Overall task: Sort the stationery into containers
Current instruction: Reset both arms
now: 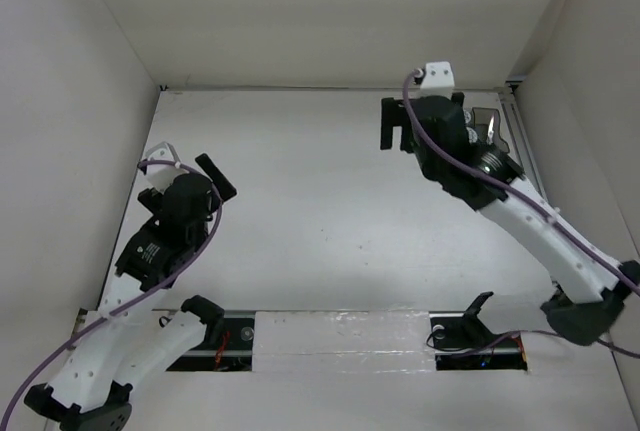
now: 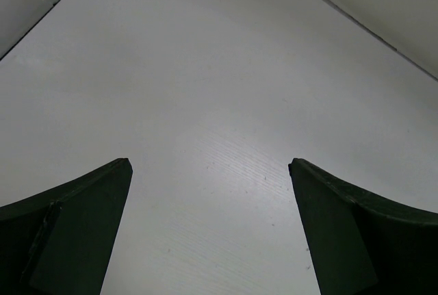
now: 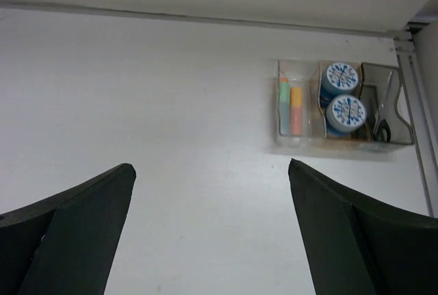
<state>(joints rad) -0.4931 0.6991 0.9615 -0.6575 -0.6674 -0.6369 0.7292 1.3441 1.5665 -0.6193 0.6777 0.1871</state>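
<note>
The clear desk organiser (image 3: 295, 139) stands at the far right by the back wall. Its left compartment holds pale marker pens (image 3: 291, 107) with green and orange ends. Its tan middle section holds two blue-and-white rolls (image 3: 342, 76) (image 3: 346, 111). Its dark grey end section holds the black-handled scissors (image 3: 384, 109). My right gripper (image 3: 209, 165) is open and empty, above bare table to the left of the organiser. In the top view the right gripper (image 1: 392, 126) hides most of the organiser (image 1: 486, 116). My left gripper (image 2: 209, 161) (image 1: 205, 176) is open and empty over bare table at the left.
White walls close in the table on the left, back and right. A metal rail (image 3: 419, 137) runs along the right edge beside the organiser. A taped strip (image 1: 340, 336) lies across the near edge between the arm bases.
</note>
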